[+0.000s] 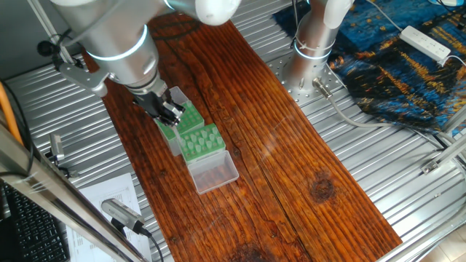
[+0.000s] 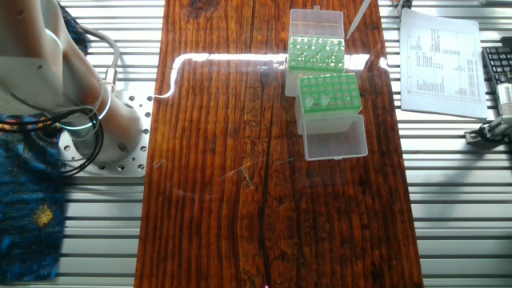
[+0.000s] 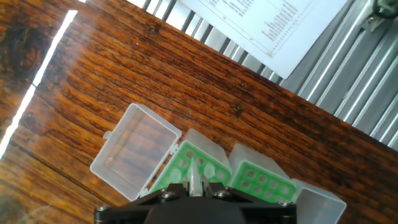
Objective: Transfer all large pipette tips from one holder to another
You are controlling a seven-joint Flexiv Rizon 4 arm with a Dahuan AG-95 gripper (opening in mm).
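Robot gripper [image 3: 194,186] clamped on one pale pipette tip [image 3: 194,175] above two green racks.

The remaining large pipette tips [image 1: 202,140] partly fill the rack [image 2: 330,98] nearer its open lid. They are likely light, stiff and slippery; best pinched just below the wide end. The racks touch, and open lids flank them, leaving room mainly overhead.

Large pipette tips [image 2: 330,90]: pale-green translucent cones, upright, wide ends up, gridded in a green rack with open clear lid. One tip [image 3: 194,179] between the gripper fingers, over adjoining rack [image 2: 315,53].
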